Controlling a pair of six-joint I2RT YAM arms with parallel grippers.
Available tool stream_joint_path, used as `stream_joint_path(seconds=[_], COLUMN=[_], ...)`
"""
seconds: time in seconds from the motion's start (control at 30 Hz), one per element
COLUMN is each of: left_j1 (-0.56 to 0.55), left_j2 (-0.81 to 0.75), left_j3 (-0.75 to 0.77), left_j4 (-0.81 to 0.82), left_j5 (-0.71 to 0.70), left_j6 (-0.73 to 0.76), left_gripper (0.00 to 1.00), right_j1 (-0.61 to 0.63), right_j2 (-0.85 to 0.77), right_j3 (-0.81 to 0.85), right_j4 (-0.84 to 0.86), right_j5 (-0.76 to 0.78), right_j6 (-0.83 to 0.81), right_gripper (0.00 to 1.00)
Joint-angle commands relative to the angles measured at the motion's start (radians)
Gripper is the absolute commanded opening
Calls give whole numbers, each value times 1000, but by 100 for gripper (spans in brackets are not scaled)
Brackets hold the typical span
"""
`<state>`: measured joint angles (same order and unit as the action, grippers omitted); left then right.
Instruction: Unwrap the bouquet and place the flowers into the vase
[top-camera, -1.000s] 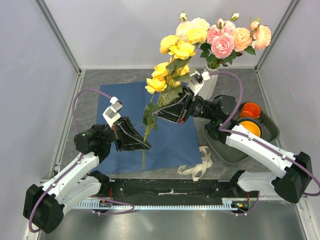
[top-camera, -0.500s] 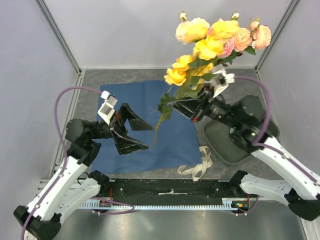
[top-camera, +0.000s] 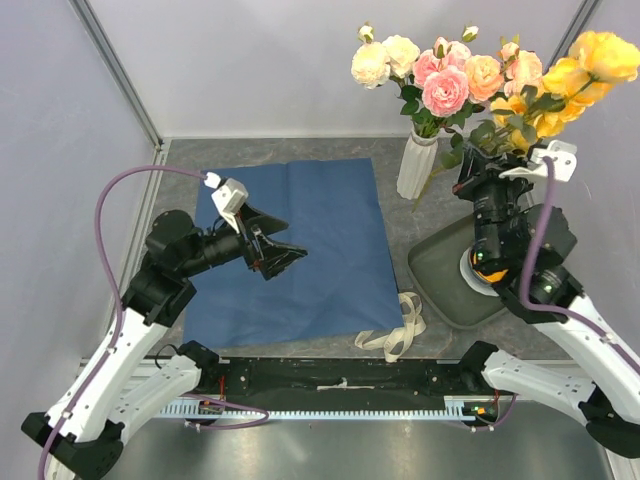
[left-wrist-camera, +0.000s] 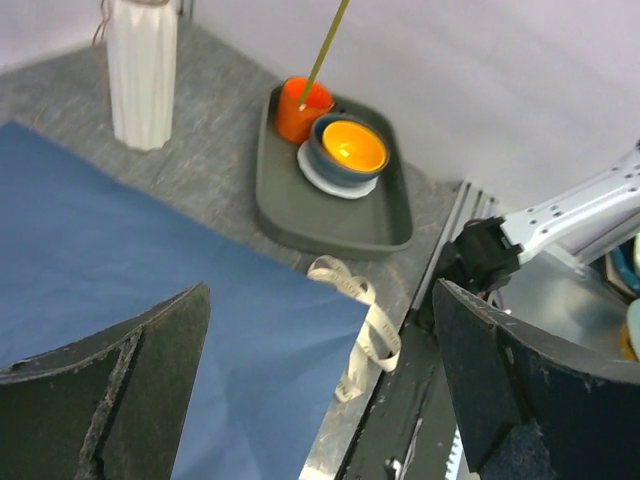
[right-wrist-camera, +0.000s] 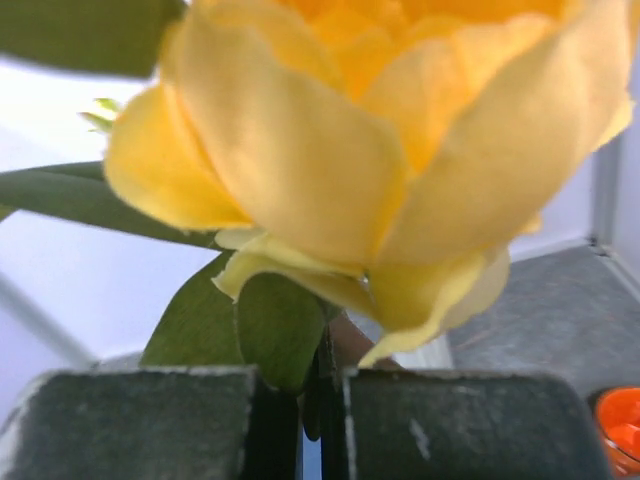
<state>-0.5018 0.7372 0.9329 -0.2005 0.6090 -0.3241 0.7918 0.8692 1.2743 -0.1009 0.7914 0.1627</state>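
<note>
- The grey table (top-camera: 180, 170) carries a blue paper sheet (top-camera: 300, 250), spread flat, with nothing wrapped in it.
- A dark tray (left-wrist-camera: 270, 190) sits right of the sheet, holding an orange cup (left-wrist-camera: 296, 112) and a bowl (left-wrist-camera: 348, 150) that is orange inside.
- The white ribbed vase (top-camera: 416, 168) stands upright near the sheet's far right corner, with pink and cream roses (top-camera: 440, 85) in it.
- The yellow roses (top-camera: 575, 75) are outside the vase, up in the air to its right. The right gripper (right-wrist-camera: 320, 375) is clenched on their stems. One stem hangs down in the air, clear of the orange cup.
- A cream ribbon (top-camera: 395, 330) lies loose at the sheet's near right corner.
- The left gripper (top-camera: 287, 260) hovers over the sheet with its jaws spread wide, holding nothing.
- A second ago both grippers had the yellow roses above the sheet. The left has since let go, and the right has swung the bunch over to the tray side.
</note>
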Motion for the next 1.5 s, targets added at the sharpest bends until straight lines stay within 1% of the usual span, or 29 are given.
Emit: stream_joint_path(seconds=[0.0, 0.03, 0.1, 0.13, 0.2, 0.23, 0.3, 0.33, 0.37, 0.4, 0.43, 0.47, 0.53, 0.57, 0.63, 0.77, 0.87, 0.93, 1.07, 1.13, 1.27, 1.37, 1.47], left_j1=[-4, -4, -12, -29, -76, -90, -136, -147, -164, -168, -170, -170, -170, -169, -169, -167, -167, -167, -165, -165, -165, -164, -165], left_j2=[37, 47, 70, 76, 91, 93, 93, 93, 93, 91, 87, 82, 64, 57, 41, 22, 11, 13, 13, 10, 11, 10, 13], left_j3=[6, 4, -6, -8, -22, -43, -62, -72, -74, -77, -81, -85, -94, -95, -104, -115, -114, -109, -109, -109, -111, -111, -112], left_j4=[-51, -51, -45, -46, -43, -37, -34, -37, -48, -50, -51, -50, -51, -53, -57, -68, -70, -70, -71, -71, -71, -71, -70], left_j5=[-64, -81, -113, -182, -228, -274, -334, -375, -385, -397, -420, -431, -460, -469, -488, -489, -502, -505, -503, -502, -499, -500, -502], left_j6=[123, 135, 138, 146, 184, 197, 229, 234, 241, 252, 253, 258, 266, 269, 270, 270, 273, 277, 278, 278, 278, 280, 281], left_gripper=[97, 96, 96, 95, 95, 95, 95, 95, 95, 95, 95, 95, 95, 95, 95, 95, 95, 95, 95, 95, 95, 95, 95], right_j1=[1, 1, 3, 3, 1, 1, 1, 1, 1, 3, 1, 0, -6, -15, -29, -72, -103, -117, -150, -169, -224, -239, -244], right_j2=[13, 22, 71, 94, 163, 184, 249, 269, 318, 344, 368, 419, 468, 511, 547, 590, 573, 557, 501, 490, 505, 517, 542], right_j3=[-142, -205, -239, -254, -263, -263, -260, -254, -247, -236, -208, -195, -149, -133, -86, -49, -47, -52, -58, -69, -62, -69, -50], right_j4=[500, 715, 879, 1017, 1142, 1243, 1322, 1404, 1447, 1486, 1559, 1595, 1674, 1688, 1696, 1689, 1650, 1601, 1549, 1535, 1531, 1557, 1563], right_j5=[285, 293, 307, 313, 310, 305, 275, 264, 256, 250, 252, 249, 233, 232, 227, 230, 233, 224, 223, 200, 177, 134, 131], right_j6=[-378, -434, -558, -587, -668, -692, -719, -765, -791, -825, -877, -909, -952, -972, -971, -904, -835, -758, -654, -591, -532, -509, -502], right_gripper=[0, 0, 0, 0, 0, 0, 0, 0, 0, 0, 0, 0, 0, 0, 0, 0, 0, 0, 0, 0, 0, 0, 0])
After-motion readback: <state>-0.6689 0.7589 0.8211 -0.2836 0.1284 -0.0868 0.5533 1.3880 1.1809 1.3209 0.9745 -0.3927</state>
